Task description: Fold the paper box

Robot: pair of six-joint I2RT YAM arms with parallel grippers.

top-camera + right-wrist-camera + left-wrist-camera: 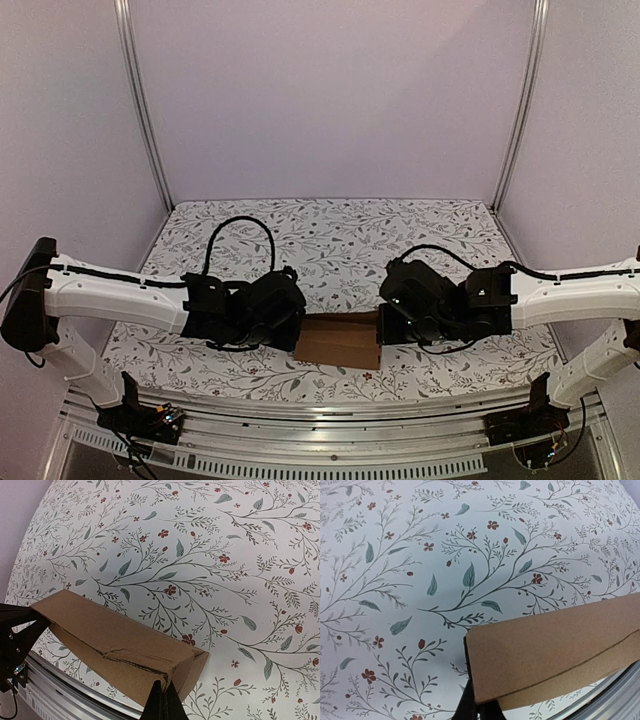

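Paper box [340, 342], plain brown cardboard folded into a long shallow shape, spans the gap between our two grippers near the front edge of the floral tabletop [330, 235].

On the left, our left gripper [296, 335] has its fingers pressed together on the box's left end. In the left wrist view the dark fingertips [470, 705] pinch the cardboard at its near corner. The sheet runs away from them to the right, with one long crease line across its face. Ahead of that gripper the tabletop's leaf-and-flower print shows.

Between the grippers the paper box presents a flat top panel.

On the right, our right gripper [384, 330] is likewise closed, pinching the box's right end. In the right wrist view its fingertips [163, 702] meet at the near edge, just beside a crumpled, dented fold. From there the box stretches off left toward the left gripper, with the metal rail [65, 690] on the near side. We cannot tell whether the box's underside touches the tabletop.
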